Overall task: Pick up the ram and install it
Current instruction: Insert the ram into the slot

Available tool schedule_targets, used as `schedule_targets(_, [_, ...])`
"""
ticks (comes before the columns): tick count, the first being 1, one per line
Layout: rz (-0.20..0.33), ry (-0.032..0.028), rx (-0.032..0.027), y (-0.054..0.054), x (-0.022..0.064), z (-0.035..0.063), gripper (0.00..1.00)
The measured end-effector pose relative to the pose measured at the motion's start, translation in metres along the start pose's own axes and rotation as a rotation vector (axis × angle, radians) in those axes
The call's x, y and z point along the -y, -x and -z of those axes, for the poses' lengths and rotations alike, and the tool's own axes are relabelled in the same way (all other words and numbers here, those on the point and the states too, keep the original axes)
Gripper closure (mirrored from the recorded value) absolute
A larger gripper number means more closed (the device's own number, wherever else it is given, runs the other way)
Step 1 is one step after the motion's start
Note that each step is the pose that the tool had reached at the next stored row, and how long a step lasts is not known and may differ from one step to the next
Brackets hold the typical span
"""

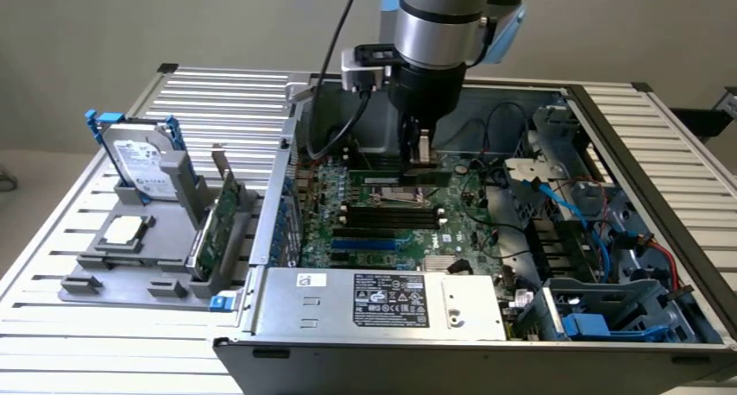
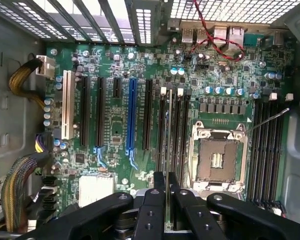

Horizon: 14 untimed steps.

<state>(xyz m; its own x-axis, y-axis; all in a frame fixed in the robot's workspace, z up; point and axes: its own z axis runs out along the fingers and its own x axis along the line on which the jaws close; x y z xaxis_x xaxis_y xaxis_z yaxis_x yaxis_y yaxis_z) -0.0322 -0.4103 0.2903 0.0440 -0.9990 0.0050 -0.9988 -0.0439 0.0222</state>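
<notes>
Wrist view: gripper clenched on ram, edge-on over slots; exterior view: hard drive beside case.

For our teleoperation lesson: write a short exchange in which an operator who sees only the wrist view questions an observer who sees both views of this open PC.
Operator: On the wrist view the ram is just a thin edge in the claw, over the slots. Is it seated?
Observer: No. The exterior view shows it gripped lengthwise and seemingly hanging above the board, not in a slot.
Operator: Is anything outside the case?
Observer: Yes. A hard drive stands upright in a grey holder on the exterior view's left.
</notes>
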Motion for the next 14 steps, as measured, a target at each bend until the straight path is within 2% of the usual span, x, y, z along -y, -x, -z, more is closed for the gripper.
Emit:
schedule_targets(4, [0.0,0.0033,-0.002,0.002,0.0003,-0.006,0.86])
schedule_targets(6, [0.0,0.0104,-0.0027,0.002,0.0003,-0.0081,0.86])
schedule_targets(9, [0.0,0.0246,-0.0032,0.002,0.0011,-0.0107,0.86])
schedule_targets(14, [0.0,0.0295,-0.0029,0.002,0.007,-0.0189,0.86])
